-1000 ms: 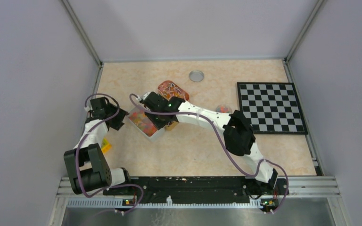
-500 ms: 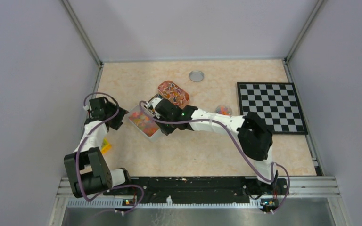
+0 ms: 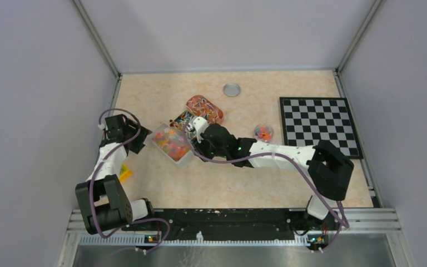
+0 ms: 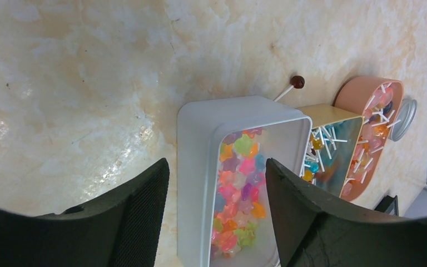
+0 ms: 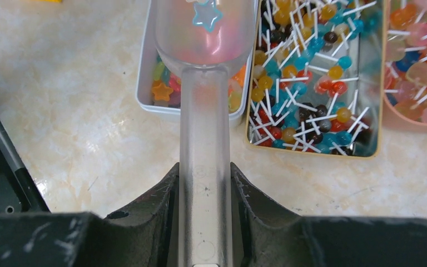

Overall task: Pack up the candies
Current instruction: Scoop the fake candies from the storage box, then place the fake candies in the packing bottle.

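Two arms on this one: the right gripper is pinching the handle of a clear scoop, whose bowl hangs over the white box with a blue star candy in it. The candies, little stars and flowers in mixed colours, sit in that box. The left gripper is spread wide just beside the box, gripping nothing. A gold tray of lollipops sits right against the box

No legible text or markings

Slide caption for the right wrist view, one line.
Right gripper holds a clear scoop of candies over the white tray, beside a tin of lollipops.
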Tool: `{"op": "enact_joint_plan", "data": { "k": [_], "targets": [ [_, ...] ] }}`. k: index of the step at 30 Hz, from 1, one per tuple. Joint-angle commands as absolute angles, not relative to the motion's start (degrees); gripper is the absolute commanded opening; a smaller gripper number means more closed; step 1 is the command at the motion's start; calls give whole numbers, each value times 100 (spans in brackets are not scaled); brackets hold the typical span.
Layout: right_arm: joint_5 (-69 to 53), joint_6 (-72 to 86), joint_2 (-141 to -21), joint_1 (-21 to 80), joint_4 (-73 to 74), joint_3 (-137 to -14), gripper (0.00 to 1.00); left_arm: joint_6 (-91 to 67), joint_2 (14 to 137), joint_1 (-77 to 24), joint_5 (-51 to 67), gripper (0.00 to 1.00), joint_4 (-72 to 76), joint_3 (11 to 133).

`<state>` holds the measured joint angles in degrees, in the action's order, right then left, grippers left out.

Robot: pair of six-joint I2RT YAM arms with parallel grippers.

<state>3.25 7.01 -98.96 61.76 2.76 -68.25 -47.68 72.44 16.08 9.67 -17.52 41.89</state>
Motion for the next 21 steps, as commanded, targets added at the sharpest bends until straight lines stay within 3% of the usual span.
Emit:
{"op": "enact_joint_plan", "data": {
  "k": [1,10,11,12,13,21],
  "targets": [
    [487,518,-9040,6206,-1050,-6383,0,-4559,7032,1643,1124,71,-1482,4356],
    [1764,572,-7720,6207,-499,-5852,0,-4273,6940,1635,1413,77,-1461,4549],
    [1942,640,-7588,6207,-223,-5868,0,-4264,6935,1627,1474,82,-1436,4564],
    [2113,715,-7472,6205,73,-5883,0,-4236,6927,1617,1556,97,-1401,4572],
    [2260,799,-7338,6211,395,-5895,0,-4210,6926,1599,1618,99,-1376,4585],
    [3607,2286,-6329,6186,3588,-6255,0,-4023,6919,1422,1741,99,-1329,4619]
  ]
}}
